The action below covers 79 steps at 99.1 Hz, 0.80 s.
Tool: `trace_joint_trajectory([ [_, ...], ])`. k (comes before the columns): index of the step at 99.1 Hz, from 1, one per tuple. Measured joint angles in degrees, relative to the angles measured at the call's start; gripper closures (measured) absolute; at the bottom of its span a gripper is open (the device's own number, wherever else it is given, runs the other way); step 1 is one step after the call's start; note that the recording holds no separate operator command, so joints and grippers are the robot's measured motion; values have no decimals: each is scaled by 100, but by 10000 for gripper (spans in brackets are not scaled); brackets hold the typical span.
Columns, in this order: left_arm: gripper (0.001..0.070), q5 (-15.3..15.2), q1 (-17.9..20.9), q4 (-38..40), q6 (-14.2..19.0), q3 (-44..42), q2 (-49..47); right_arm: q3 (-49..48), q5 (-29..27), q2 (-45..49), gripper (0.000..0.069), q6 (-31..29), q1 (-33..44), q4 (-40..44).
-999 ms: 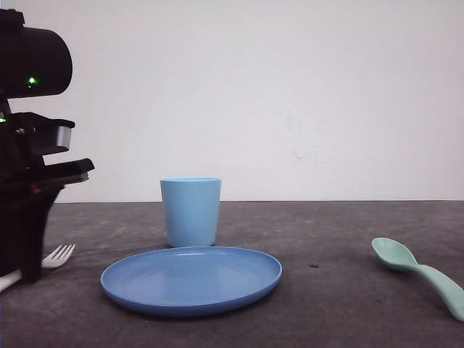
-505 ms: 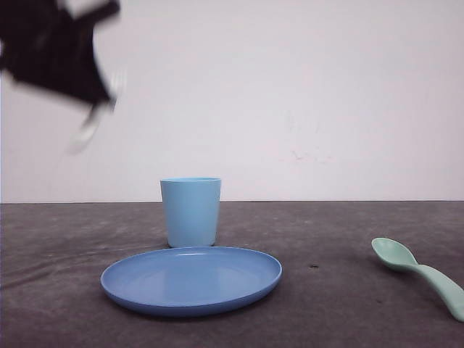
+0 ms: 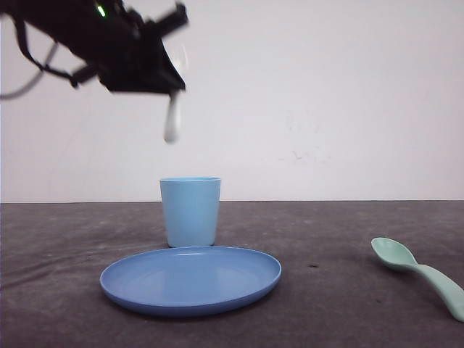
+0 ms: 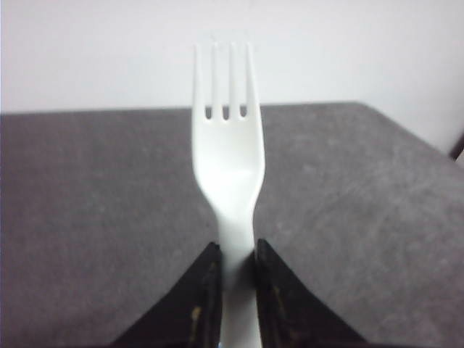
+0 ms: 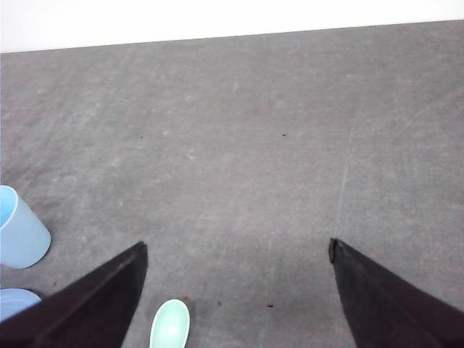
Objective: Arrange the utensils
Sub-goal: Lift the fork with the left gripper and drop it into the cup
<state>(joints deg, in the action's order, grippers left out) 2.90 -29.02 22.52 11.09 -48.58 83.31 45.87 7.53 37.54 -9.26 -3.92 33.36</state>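
The left gripper (image 4: 233,264) is clamped on the handle of the white fork (image 4: 228,156), its two jaws pressed against either side of the stem so that the tined head stands out clear beyond the fingertips. In the front view the left gripper (image 3: 168,81) is raised high over the table with the fork's handle hanging below the jaws, well above the light blue cup (image 3: 190,211) and a little to the left of its mouth. The blue plate (image 3: 191,279) lies on the table just in front of the cup. The right gripper (image 5: 235,254) hovers over the grey table (image 5: 254,145) with its jaws wide apart and nothing between them; the mint-green spoon (image 5: 169,324) lies on the table between and just short of the jaws, its bowl nearer the one on the cup's side. The step in hand looks like carrying the fork to the cup. The next move probably calls for shifting the fork across until it hangs squarely over the cup's opening, lowering it inside and only then parting the jaws. The spoon is not yet picked up.
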Motion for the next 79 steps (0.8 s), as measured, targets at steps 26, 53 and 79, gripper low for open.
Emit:
trace_joint_trajectory([
  [26, 666, 0, -2, -22, 7, 0, 693, 0, 0, 0, 188, 0, 0, 2],
  [53, 460, 0, -2, -122, 85, 0, 706, 0, 42, 2, 188, 0, -26, 240],
  [79, 413, 48, -50, -297, 251, 0, -55, 7, 254, 337, 208, -199, -546, 785],
])
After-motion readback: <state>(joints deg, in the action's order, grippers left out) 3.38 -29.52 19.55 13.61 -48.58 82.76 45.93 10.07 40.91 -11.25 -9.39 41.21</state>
